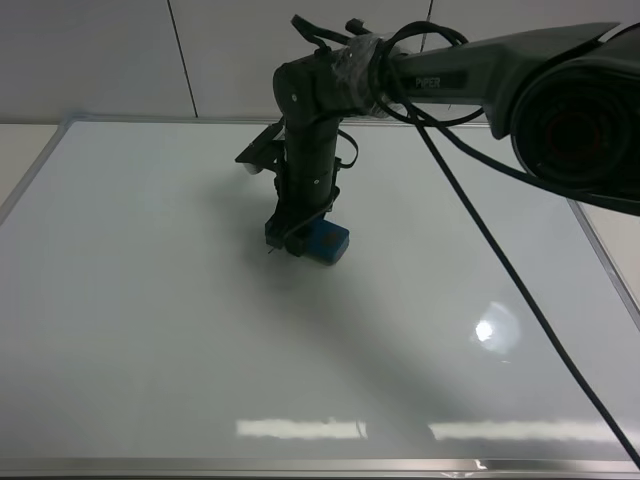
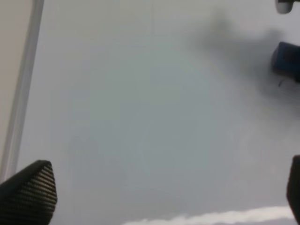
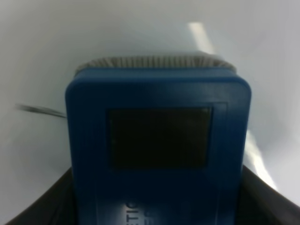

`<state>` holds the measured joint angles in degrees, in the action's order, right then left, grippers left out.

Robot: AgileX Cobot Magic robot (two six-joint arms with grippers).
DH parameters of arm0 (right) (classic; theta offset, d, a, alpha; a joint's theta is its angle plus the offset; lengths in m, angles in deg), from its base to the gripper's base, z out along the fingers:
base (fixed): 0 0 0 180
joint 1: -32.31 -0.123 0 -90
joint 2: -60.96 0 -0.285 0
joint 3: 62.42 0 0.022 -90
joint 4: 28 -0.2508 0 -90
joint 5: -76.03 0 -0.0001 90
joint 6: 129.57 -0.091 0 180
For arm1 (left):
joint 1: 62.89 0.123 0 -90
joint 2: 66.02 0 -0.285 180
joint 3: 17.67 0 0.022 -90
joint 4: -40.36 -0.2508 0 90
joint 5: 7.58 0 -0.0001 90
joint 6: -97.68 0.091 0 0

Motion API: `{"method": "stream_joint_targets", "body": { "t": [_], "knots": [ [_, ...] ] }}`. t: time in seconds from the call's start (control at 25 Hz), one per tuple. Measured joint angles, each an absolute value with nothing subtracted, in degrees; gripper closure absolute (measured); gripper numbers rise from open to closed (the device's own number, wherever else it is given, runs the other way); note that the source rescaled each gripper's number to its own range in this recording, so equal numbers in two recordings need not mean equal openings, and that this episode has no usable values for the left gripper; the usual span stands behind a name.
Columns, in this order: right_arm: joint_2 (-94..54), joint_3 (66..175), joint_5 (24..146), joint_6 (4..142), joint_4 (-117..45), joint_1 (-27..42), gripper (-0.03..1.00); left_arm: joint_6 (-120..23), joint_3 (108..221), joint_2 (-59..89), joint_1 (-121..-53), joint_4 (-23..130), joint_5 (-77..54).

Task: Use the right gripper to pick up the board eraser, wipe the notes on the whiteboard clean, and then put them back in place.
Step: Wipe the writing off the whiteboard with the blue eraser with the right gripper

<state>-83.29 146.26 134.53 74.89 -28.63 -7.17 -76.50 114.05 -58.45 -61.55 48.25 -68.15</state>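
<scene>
Board eraser (image 1: pixel 327 241) clamped in the right gripper (image 1: pixel 298 232), set on the whiteboard (image 1: pixel 150 320) a little above its middle.
Right arm enters from the upper right, forearm level, wrist turned straight down. One thin dark stroke (image 3: pixel 40 109) lies just beside the eraser (left side, high view). Silver frame (image 1: pixel 300 466) well apart on every side. Left gripper (image 2: pixel 159 197) hovers over the board, fingers apart.

Looks like you're in a robotics lab: PIPER-marked arm (image 1: pixel 450 72), whiteboard (image 1: pixel 150 330) laid flat, plain white wall panels (image 1: pixel 90 60) at 12 o'clock.
</scene>
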Motion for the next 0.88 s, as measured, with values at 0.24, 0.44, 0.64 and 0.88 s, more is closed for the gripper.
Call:
{"method": "stream_joint_targets", "body": {
  "t": [0.24,0.44,0.64,0.88],
  "knots": [
    [-83.19,146.3,135.62,74.89,-28.36,-4.24,0.97,-76.5,114.05,-58.45,-61.55,48.25,-68.15],
    [-83.19,146.35,135.62,74.89,-28.39,-4.42,0.97,-76.5,114.05,-58.45,-61.55,48.25,-68.15],
    [-83.19,146.35,135.62,74.88,-27.27,-6.61,0.97,-76.5,114.05,-58.45,-61.55,48.25,-68.15],
    [-83.19,146.35,134.18,74.88,-28.0,-10.92,0.97,-76.5,114.05,-58.45,-61.55,48.25,-68.15]
  ]
}}
